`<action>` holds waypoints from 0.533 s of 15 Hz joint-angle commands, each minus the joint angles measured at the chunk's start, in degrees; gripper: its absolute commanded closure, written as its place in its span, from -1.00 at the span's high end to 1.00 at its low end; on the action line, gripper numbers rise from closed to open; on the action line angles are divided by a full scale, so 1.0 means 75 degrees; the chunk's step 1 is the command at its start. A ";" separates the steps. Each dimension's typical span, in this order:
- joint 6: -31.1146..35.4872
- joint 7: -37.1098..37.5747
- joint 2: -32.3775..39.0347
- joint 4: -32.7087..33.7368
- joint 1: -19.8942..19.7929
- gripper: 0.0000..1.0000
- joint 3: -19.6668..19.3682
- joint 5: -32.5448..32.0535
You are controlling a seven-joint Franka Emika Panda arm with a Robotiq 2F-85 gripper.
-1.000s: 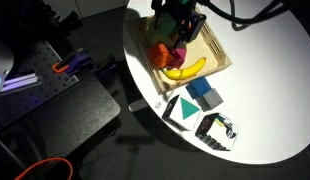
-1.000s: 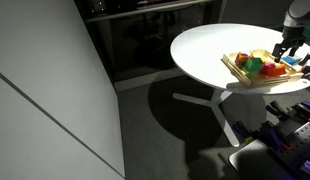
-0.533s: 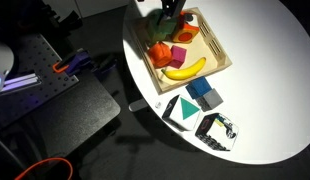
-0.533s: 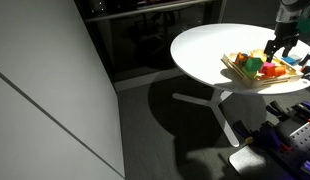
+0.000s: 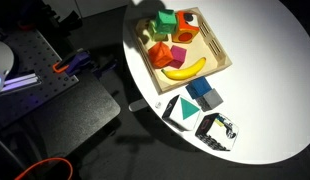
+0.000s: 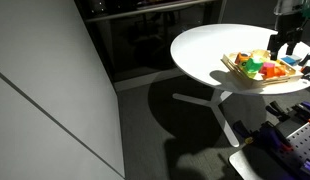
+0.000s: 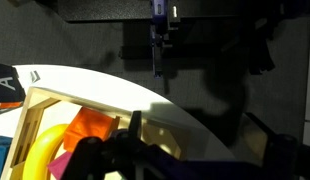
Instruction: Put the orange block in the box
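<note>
One orange block (image 5: pixel 158 54) is seen lying inside the box (image 5: pixel 210 48), on the side nearest the rounded edge of the worktop (image 5: pixel 265 80). It is just beside a magenta cube (image 5: pixel 178 55) and near a banana (image 5: pixel 185 70). A green block (image 5: pixel 165 22) and an orange piece with a dark hollow (image 5: pixel 186 30) are also held in the box.

The hand (image 6: pixel 286 46) is caught in only one exterior view, where it hangs above the box (image 6: pixel 235 64), clear of everything in it. Its fingers are spread and nothing is held between them. In the wrist view the fingers show only as dark, blurred shapes along the bottom edge, and the box rim (image 7: pixel 55 100) and the banana (image 7: pixel 40 150) are seen at the lower left. An orange shape lies there too, and it is the orange block.

The block is thus placed below the hand and off to one side of it, apart from the fingers. No long axis is shown by so chunky a piece, so no alignment would be called for. Only one arm is fitted, so no choice of hand arises. The placing is judged complete, with at most a clear retreat left to make.
</note>
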 commanded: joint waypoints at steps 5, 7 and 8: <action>0.0191 0.0795 -0.1409 -0.0534 0.0235 1.00 0.0254 -0.0053; 0.0353 0.1115 -0.1676 -0.0652 0.0255 1.00 0.0338 -0.0048; 0.0396 0.1230 -0.1771 -0.0690 0.0263 1.00 0.0375 -0.0061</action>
